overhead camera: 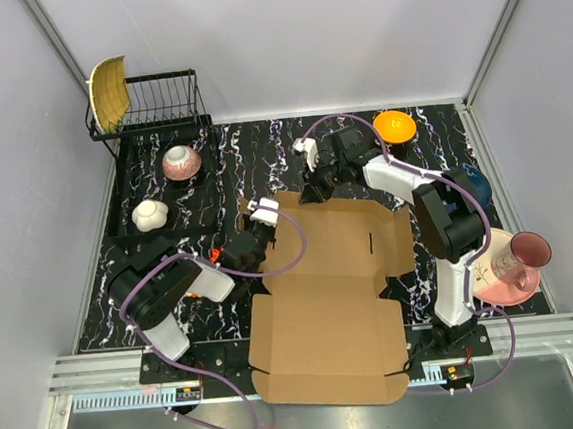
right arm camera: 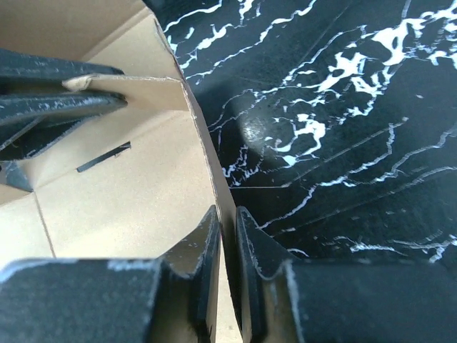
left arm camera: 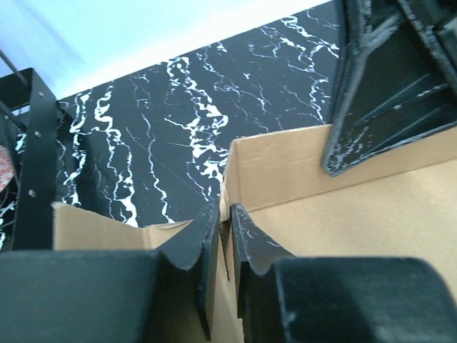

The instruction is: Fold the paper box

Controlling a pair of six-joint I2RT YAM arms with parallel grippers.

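The paper box (overhead camera: 325, 311) is brown cardboard, spread open in the middle of the table with its far walls raised. My left gripper (overhead camera: 261, 240) is at the far left corner. In the left wrist view it (left arm camera: 226, 214) is shut on the thin edge of a raised wall (left arm camera: 371, 207). My right gripper (overhead camera: 315, 190) is at the far edge. In the right wrist view it (right arm camera: 227, 214) is shut on an upright wall (right arm camera: 121, 193). The left arm's fingers (right arm camera: 57, 100) pinch the neighbouring flap close by.
A black tray (overhead camera: 127, 223) at the left holds a pink bowl (overhead camera: 182, 162) and a white bowl (overhead camera: 150, 215). Behind it stands a wire rack (overhead camera: 161, 100). An orange bowl (overhead camera: 394, 125), a blue bowl (overhead camera: 477, 186) and a plate with a pink jug (overhead camera: 516, 260) are on the right. The box overhangs the table's near edge.
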